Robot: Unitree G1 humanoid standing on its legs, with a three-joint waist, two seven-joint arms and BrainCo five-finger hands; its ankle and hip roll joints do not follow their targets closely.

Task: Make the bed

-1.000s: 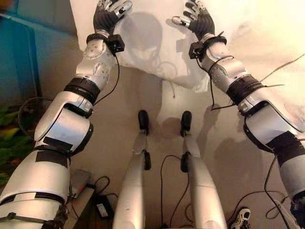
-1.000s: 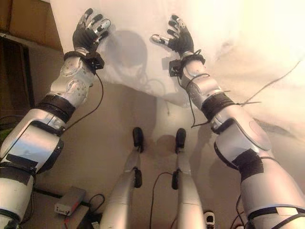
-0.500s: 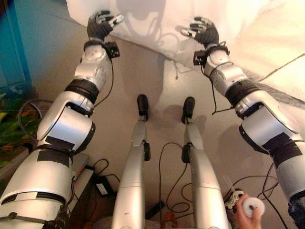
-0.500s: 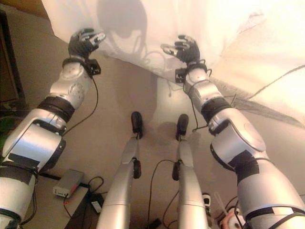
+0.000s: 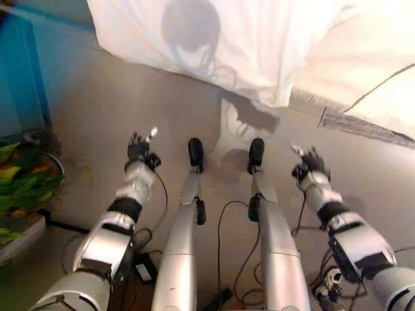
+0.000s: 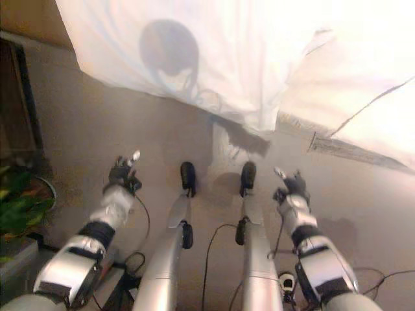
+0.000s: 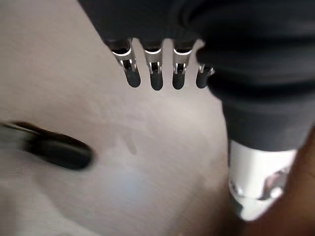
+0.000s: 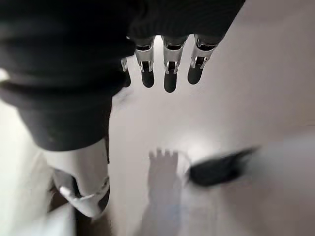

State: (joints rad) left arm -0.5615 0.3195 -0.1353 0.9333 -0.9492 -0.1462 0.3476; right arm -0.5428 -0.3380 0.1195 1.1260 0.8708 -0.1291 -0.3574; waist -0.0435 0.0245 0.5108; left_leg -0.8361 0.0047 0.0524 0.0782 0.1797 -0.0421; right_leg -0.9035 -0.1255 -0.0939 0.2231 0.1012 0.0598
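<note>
Both the left hand [image 5: 138, 151] and right hand [image 5: 310, 162] hang spread and empty above the floor [image 5: 91, 116]; the white sheet [image 5: 214, 39] looks rumpled, so bed-making seems unfinished.

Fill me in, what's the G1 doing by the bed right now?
It's standing at the foot of the bed, handling nothing. The white sheet hangs over the bed's edge toward the floor. The left robot hand and the right robot hand are both low at its sides over bare floor, well short of the sheet, fingers straight and empty in the wrist views. A potted plant sits off to its left. No grasp on the bedding at this moment.
</note>
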